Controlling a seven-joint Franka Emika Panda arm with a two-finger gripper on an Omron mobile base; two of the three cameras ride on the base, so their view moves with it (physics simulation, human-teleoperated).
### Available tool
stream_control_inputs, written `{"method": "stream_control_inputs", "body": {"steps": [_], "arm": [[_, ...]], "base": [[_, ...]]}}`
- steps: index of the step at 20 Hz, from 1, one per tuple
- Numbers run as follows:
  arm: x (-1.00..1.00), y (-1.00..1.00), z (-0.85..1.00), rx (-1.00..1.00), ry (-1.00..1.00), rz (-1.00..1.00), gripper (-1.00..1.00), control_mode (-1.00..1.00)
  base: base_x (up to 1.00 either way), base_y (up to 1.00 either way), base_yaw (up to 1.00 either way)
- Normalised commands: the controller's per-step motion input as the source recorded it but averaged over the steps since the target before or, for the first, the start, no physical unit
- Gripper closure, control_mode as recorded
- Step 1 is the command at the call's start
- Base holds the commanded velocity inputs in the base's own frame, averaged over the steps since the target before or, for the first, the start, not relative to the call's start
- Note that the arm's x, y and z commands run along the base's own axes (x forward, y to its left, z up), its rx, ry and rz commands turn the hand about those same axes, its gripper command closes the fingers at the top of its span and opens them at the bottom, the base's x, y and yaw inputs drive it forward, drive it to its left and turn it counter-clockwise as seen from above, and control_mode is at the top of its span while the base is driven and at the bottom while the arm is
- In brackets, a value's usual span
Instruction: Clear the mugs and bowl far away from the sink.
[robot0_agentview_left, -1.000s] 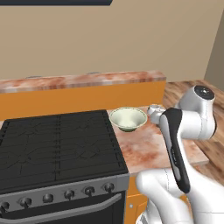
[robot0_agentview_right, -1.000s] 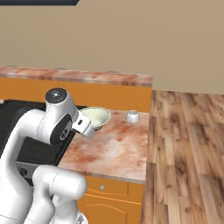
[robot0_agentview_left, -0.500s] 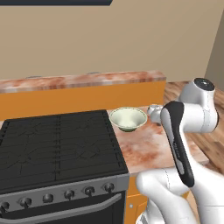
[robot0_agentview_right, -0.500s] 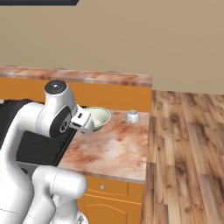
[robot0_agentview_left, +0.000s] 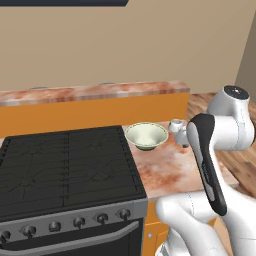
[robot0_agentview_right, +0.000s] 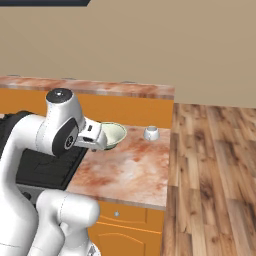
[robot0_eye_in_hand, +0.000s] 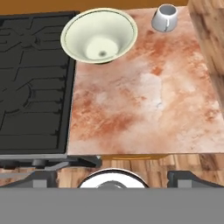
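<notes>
My claw (robot0_eye_in_hand: 112, 177) hangs at the bottom of the hand view, jaws spread full wide and holding nothing. Bare tabletop (robot0_eye_in_hand: 144, 109) lies between it and the task's things. Further up, in the upper left-centre of the frame, sits the bowl (robot0_eye_in_hand: 99, 35), upright and empty, hard against the stove (robot0_eye_in_hand: 30, 83) edge. Beyond and to its right, at the top of the frame, stands a small pale mug (robot0_eye_in_hand: 165, 17), well apart from the bowl; I judge the bowl the nearer reach
</notes>
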Motion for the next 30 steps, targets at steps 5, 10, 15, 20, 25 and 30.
{"method": "stream_control_inputs", "body": {"steps": [5,10,15,20,25,30], "arm": [[-0.14,0.03,0.02,-0.03,0.00,0.03,-1.00,-1.00],[0.00,0.04,0.00,-0.01,0.00,0.00,-1.00,1.00],[0.00,0.00,0.00,0.00,0.00,0.00,-1.00,1.00],[0.00,0.00,0.00,0.00,0.00,0.00,-1.00,1.00],[0.00,0.00,0.00,0.00,0.00,0.00,-1.00,1.00],[0.00,0.00,0.00,0.00,0.00,0.00,-1.00,1.00]], "base": [[0.00,0.00,0.00],[-0.18,0.00,0.00],[-1.00,-0.54,-0.40],[-0.76,-0.17,-0.77],[-0.16,0.00,-1.00],[-0.02,0.00,-1.00]]}}
